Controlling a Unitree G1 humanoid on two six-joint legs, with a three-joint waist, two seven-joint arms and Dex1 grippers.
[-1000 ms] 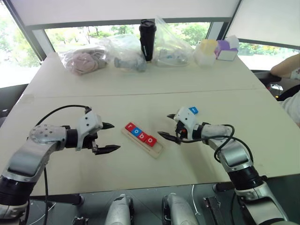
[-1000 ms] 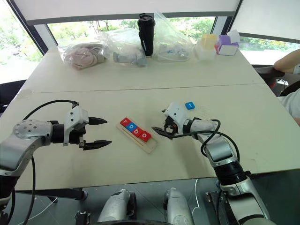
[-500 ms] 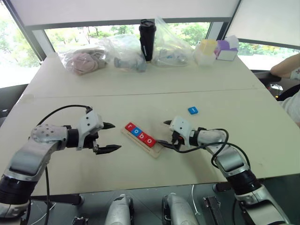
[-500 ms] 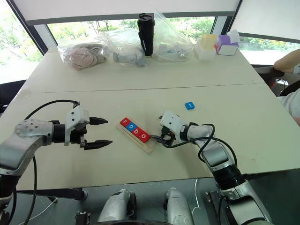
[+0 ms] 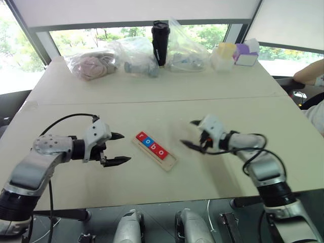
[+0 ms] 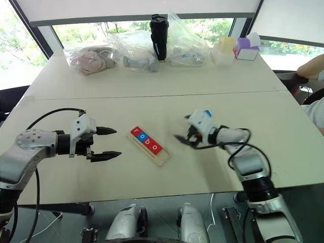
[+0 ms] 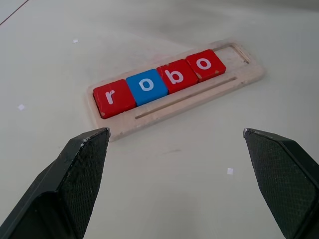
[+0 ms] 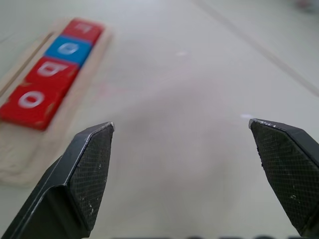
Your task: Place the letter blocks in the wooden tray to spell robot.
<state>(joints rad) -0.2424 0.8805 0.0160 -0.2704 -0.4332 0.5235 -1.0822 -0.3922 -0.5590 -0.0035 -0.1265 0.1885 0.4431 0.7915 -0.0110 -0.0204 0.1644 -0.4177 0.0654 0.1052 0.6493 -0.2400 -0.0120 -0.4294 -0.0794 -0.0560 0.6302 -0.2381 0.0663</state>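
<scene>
Nearest, at the lower left of the head view, the left gripper (image 5: 117, 148) hangs over the bare table (image 5: 152, 187) with its black fingers spread wide and nothing between them. Across from it, right of centre, the right gripper (image 5: 193, 134) is just as wide apart and empty, held above the tabletop and pointing toward the middle.

Between the two, just left of centre, the wooden tray (image 5: 171, 163) lies at a slant. Four letter blocks (image 7: 157, 82) sit touching in a row in it, reading r, o, b, o: red, blue, red, red. The tray's end nearer the right gripper is bare. A blue tile (image 6: 207, 113) peeks out just behind the right gripper; its letter cannot be made out.

Along the top edge stand plastic bags (image 5: 132, 56), a black tumbler (image 5: 160, 43), and yellow and purple boxes (image 5: 233, 54).
</scene>
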